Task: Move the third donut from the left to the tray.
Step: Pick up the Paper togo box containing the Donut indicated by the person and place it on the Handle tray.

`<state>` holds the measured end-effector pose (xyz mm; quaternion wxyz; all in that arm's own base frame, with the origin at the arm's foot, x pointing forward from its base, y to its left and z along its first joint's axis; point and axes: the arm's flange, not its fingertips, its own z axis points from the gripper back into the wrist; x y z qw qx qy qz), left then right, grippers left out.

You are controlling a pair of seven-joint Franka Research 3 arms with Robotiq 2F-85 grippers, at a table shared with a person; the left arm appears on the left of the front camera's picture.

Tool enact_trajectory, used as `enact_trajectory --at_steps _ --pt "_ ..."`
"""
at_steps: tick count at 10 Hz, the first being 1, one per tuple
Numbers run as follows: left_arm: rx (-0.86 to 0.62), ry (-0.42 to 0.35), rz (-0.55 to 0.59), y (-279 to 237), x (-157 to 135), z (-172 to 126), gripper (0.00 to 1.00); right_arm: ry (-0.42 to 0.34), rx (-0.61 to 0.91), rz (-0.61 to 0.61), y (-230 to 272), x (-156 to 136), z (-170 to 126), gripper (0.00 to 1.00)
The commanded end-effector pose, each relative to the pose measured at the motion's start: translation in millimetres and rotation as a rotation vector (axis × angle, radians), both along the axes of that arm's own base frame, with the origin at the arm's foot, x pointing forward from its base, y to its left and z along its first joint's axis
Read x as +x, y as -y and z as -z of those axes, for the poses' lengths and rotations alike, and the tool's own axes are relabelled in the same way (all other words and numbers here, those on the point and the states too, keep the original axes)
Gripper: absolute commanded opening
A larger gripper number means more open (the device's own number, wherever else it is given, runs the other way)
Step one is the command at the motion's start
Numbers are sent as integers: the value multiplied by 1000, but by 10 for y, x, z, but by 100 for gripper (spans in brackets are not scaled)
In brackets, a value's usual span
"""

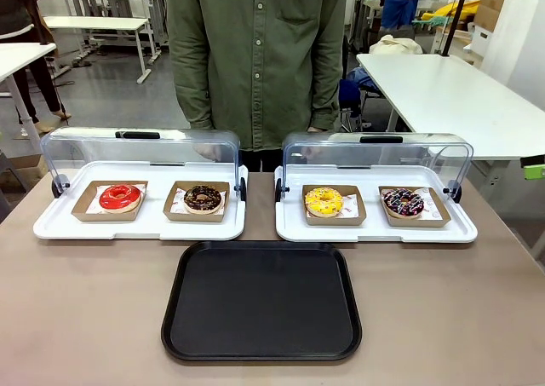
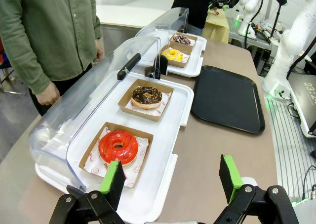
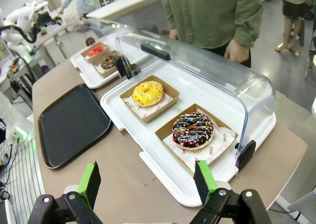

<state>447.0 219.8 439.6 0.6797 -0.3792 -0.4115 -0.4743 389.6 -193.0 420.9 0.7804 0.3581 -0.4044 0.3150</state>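
The left gripper [image 2: 170,177] hangs wide open with nothing between its green pads, just over the near end of the left white tray [image 1: 51,226]. Directly ahead of it sits the red donut [image 2: 118,146], and the plain chocolate donut [image 2: 146,96] comes next beyond it. The yellow donut [image 2: 173,53] is well apart from this gripper, far ahead on the second white tray [image 2: 193,69]. The black tray [image 2: 227,98] lies ahead and to this gripper's right, bare, with its long side running along the row of donuts. The right gripper [image 3: 147,178] is also wide open and empty. It hovers over the table just short of the near rim of the right white tray [image 3: 163,172]. The yellow donut [image 3: 147,93] lies almost straight ahead of it on a brown cardboard square, and the sprinkled chocolate donut [image 3: 193,130] sits nearer and off to its right. The clear lid [image 3: 217,75] is tipped back toward the person [image 3: 212,11], so the way in from the robot's side is open. I judge the right arm much the nearer for the pick. The donut is round and has no long axis to line up with. The black tray [image 3: 69,122] lies to this gripper's left, a short carry from the donut.
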Motion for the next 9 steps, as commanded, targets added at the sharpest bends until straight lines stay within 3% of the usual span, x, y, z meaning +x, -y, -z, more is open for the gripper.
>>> enact_trajectory --at_steps 1,9 --pt "6 -2 3 0 -2 -19 100 15 14 2 -8 8 -11 100" --pt "6 -2 3 0 -2 -19 100 15 14 2 -8 8 -11 100"
